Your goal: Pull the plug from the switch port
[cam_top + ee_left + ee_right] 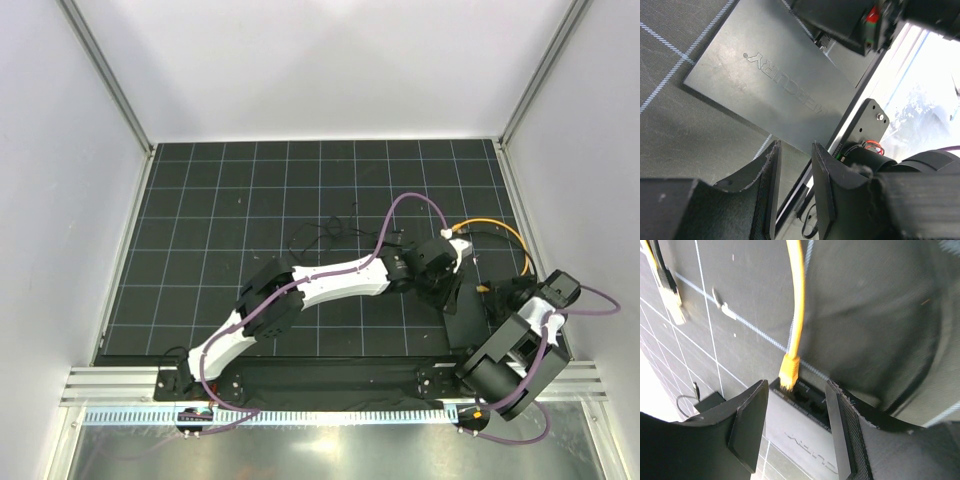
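Note:
The switch is a flat black box point(775, 85) with raised lettering; it also shows in the right wrist view point(805, 440) and the top view point(463, 322). Its port edge point(815, 402) faces the yellow cable point(797, 300). The yellow plug point(789, 371) has its tip at the leftmost port; the tip is blurred, so I cannot tell how deep it sits. My right gripper point(795, 432) is open and empty, its fingers either side of the box's port end, just short of the plug. My left gripper point(795, 190) is open and empty, hovering over the box's other end.
The yellow cable loops across the mat point(512, 238) to a second, pale plug point(671, 295) lying loose. A small black block on thin wire point(710, 401) lies beside the switch. Thin black wires point(325, 235) lie mid-mat. The right wall post point(520, 200) is close.

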You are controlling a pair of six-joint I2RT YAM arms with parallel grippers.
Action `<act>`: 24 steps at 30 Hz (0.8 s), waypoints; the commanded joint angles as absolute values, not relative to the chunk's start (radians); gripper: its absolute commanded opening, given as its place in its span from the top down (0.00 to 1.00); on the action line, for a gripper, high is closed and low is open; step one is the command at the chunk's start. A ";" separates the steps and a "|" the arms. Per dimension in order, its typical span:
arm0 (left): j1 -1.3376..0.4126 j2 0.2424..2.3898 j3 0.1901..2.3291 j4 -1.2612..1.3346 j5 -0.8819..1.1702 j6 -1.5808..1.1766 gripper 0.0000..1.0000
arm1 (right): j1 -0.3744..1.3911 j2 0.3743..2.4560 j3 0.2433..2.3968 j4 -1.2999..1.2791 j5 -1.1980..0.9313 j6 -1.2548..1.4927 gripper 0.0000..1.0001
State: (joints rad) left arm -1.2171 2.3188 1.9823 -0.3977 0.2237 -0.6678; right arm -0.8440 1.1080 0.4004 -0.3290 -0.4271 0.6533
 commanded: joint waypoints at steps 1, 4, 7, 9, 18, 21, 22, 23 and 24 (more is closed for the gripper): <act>-1.219 2.322 2.026 -0.353 0.233 -0.626 0.66 | -0.896 1.121 0.439 -0.330 -0.471 0.606 0.43; -1.226 2.318 2.026 -0.342 0.218 -0.600 0.64 | -0.911 1.144 0.422 -0.302 -0.507 0.614 0.43; -1.226 2.330 2.042 -0.341 0.216 -0.592 0.63 | -0.913 1.172 0.413 -0.282 -0.570 0.614 0.43; -1.226 2.344 2.052 -0.341 0.230 -0.588 0.62 | -0.913 1.175 0.405 -0.270 -0.584 0.617 0.43; -1.226 2.381 2.075 -0.327 0.250 -0.551 0.62 | -0.923 1.131 0.379 -0.249 -0.569 0.624 0.46; -1.226 2.390 2.088 -0.325 0.232 -0.531 0.62 | -0.927 1.141 0.377 -0.242 -0.577 0.624 0.48; -1.226 2.394 2.086 -0.321 0.227 -0.528 0.62 | -0.927 1.149 0.376 -0.244 -0.580 0.624 0.48; -1.226 2.399 2.089 -0.319 0.216 -0.526 0.60 | -0.927 1.152 0.376 -0.239 -0.584 0.623 0.48; -1.226 2.402 2.095 -0.319 0.212 -0.526 0.60 | -0.927 1.160 0.374 -0.238 -0.591 0.623 0.48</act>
State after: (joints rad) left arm -1.2217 2.3981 2.0460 -0.3668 0.2287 -0.5591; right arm -0.9203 1.1519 0.3801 -0.2699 -0.5583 0.6323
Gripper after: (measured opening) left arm 0.395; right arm 0.521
